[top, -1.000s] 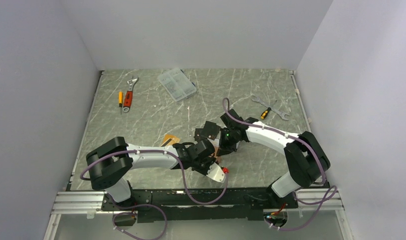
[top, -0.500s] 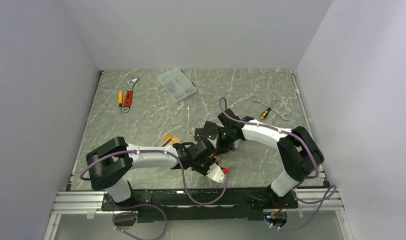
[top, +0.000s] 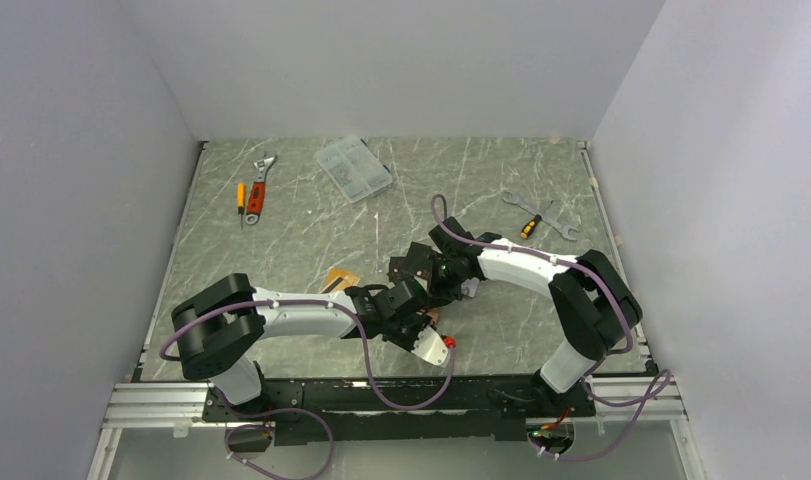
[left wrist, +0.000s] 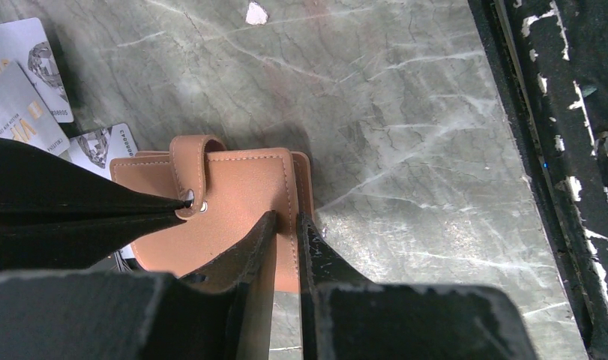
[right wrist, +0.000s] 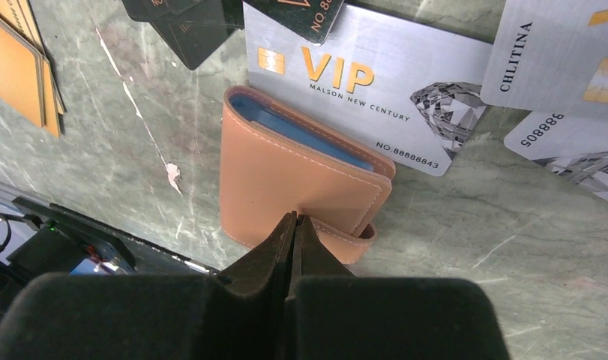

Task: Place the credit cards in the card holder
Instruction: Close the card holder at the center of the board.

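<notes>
The card holder (left wrist: 241, 187), a salmon-pink folded wallet with a pale-blue inside, lies on the table. My left gripper (left wrist: 286, 219) is shut on its stitched edge, one finger on top and one outside. Its snap tab (right wrist: 345, 241) wraps round the far edge. My right gripper (right wrist: 293, 217) is shut, with its tips pressed against the card holder (right wrist: 286, 172) beside that tab and nothing between them. Silver credit cards (right wrist: 360, 82) lie just beyond the wallet, one partly under it. Orange-gold cards (right wrist: 19, 67) lie apart to the left, seen from above as one orange card (top: 341, 279).
Black flat pieces (top: 411, 262) lie beside the cards. A clear compartment box (top: 353, 168) stands at the back. An adjustable wrench (top: 261, 180) and a screwdriver (top: 241, 198) lie back left, and an open wrench (top: 556, 222) back right. The black base rail (left wrist: 555, 150) runs close by the wallet.
The right arm has swung a little left and brought its shut gripper onto the wallet. The left gripper has closed slightly on the wallet's edge.
</notes>
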Robot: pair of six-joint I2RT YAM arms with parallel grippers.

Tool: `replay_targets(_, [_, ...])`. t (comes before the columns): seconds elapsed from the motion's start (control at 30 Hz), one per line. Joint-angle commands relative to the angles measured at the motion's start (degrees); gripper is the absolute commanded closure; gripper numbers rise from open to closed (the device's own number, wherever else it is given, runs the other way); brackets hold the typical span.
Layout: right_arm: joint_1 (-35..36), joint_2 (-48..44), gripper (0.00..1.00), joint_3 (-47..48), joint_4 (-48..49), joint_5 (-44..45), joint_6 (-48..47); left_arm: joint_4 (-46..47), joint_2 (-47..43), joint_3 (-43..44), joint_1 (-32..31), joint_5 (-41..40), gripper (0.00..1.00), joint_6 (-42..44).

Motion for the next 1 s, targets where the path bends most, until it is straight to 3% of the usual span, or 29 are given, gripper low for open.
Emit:
replay_targets(0.0, [0.9, 0.9, 1.00, 2.0, 1.7, 0.5, 0.7, -5.0, -0.2, -0.1, 0.0, 0.7, 0.82, 0.1])
replay_targets(0.4, [2.2, 4.5, 1.00, 2.9, 0.3, -0.3, -1.1, -5.5, -0.3, 0.3, 0.3, 1.2, 0.83, -0.2])
replay_targets(0.73, [2.9, 0.3, 1.00, 0.5, -1.1, 4.9, -1.0, -5.7, -0.3, 0.3, 0.6, 1.1, 0.83, -0.2])
replay_targets(0.77, [2.9, -0.3, 0.98, 1.6, -2.0, 6.0, -1.4, -5.8, -0.4, 0.3, 0.7, 1.2, 0.83, -0.3])
replay_targets(0.9, [1.9, -0.9, 0.67, 8.5, -8.3, 8.6, -3.9, -6.3, -1.0, 0.4, 1.1, 1.9, 0.84, -0.6])
replay_targets(0.97, [1.9, -0.4, 0.61, 11.8, -12.4, 10.0, -4.9, -6.3, -1.2, 0.4, 1.3, 2.1, 0.84, -0.5])
